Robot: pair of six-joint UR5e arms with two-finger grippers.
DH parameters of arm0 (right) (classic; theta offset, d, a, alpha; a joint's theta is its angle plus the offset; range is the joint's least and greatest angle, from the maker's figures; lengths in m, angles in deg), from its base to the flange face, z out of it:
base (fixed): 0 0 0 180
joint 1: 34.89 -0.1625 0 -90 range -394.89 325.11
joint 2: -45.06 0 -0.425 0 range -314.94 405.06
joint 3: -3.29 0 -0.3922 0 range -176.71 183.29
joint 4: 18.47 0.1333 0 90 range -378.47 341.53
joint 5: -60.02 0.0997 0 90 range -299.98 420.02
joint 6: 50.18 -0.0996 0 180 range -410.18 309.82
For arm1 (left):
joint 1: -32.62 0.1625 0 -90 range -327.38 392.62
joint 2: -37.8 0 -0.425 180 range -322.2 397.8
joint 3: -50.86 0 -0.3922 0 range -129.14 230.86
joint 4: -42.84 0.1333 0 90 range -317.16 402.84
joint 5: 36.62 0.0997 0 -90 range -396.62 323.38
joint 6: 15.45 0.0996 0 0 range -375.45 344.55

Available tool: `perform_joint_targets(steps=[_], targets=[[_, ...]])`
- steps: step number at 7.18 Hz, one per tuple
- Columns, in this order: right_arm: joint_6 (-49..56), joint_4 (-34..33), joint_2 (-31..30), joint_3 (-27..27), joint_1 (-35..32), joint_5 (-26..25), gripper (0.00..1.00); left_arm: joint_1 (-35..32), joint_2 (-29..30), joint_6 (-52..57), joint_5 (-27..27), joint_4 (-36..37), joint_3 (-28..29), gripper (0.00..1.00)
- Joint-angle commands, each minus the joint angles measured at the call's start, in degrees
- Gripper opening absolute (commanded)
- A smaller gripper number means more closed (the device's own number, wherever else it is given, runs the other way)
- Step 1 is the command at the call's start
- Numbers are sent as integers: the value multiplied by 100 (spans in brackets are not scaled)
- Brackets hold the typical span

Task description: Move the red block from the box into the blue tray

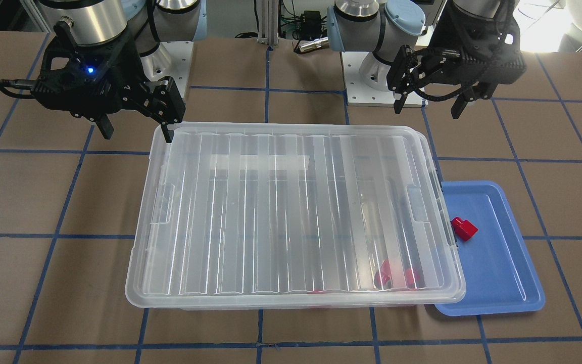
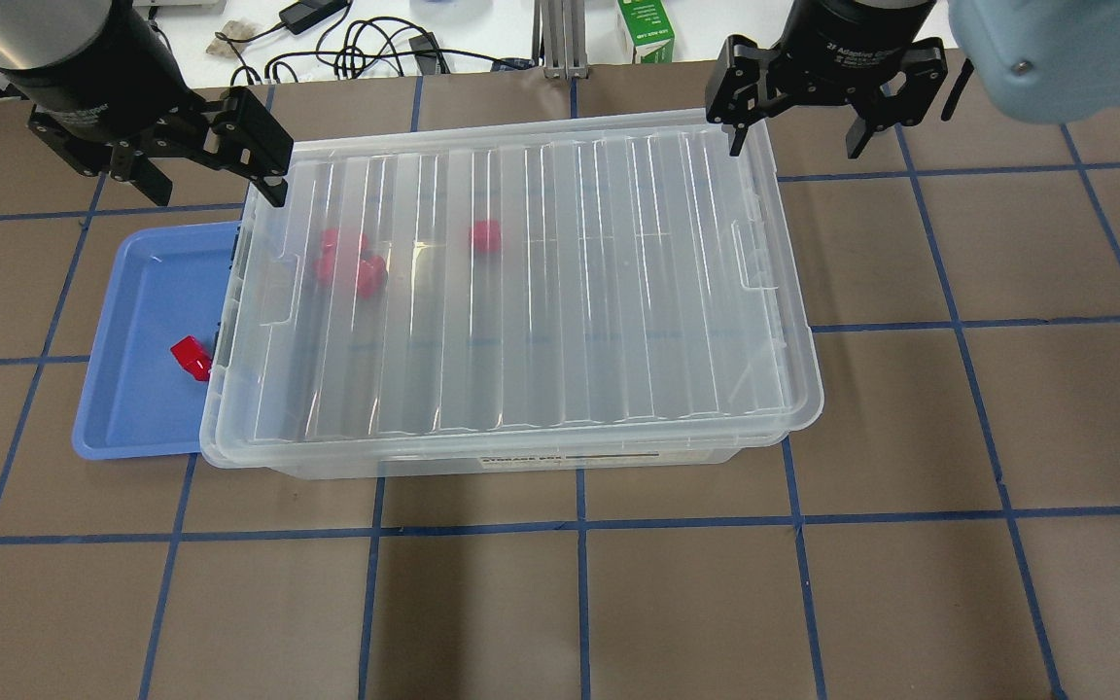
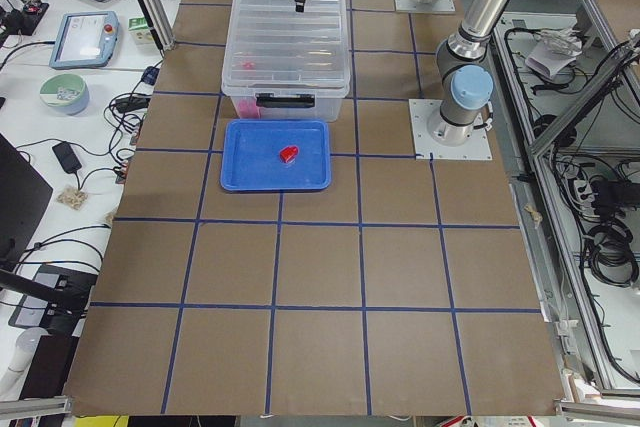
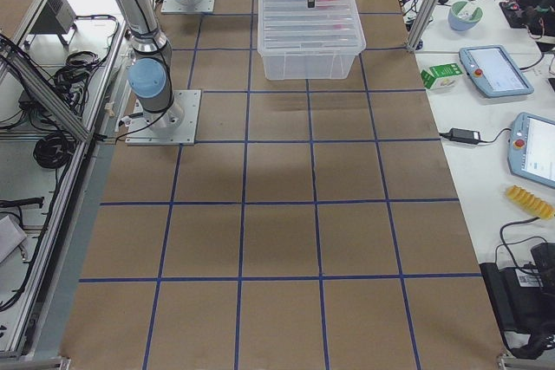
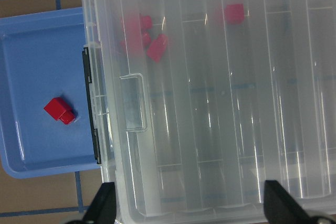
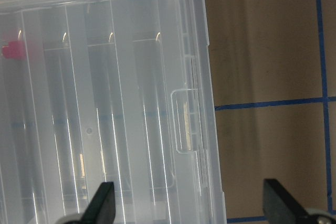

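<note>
The clear box (image 2: 541,292) stands mid-table with its ribbed lid on. Several red blocks (image 2: 351,262) show through the lid near its left end, and also in the left wrist view (image 5: 144,38). One red block (image 2: 191,358) lies in the blue tray (image 2: 142,408), which sits against the box's left end, partly under its rim. In the front view this block (image 1: 464,228) lies in the tray (image 1: 498,273). My left gripper (image 2: 215,192) hangs open and empty above the box's far left corner. My right gripper (image 2: 795,146) hangs open and empty above the far right corner.
The table is brown with blue tape grid lines. Cables and a green carton (image 2: 646,29) lie beyond the far edge. The arm bases (image 1: 387,76) stand on the near side of the box. The left end latch (image 5: 89,103) of the box faces the tray.
</note>
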Motion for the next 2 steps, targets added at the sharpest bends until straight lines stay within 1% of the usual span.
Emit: perform_joint_targets(steps=[1,2], targets=[[0,0,8,9,5,9,100,-9,-32,-6,9,9,-76,100],[0,0,0,9,5,-26,100,-9,-41,-6,0,9,-77,100]])
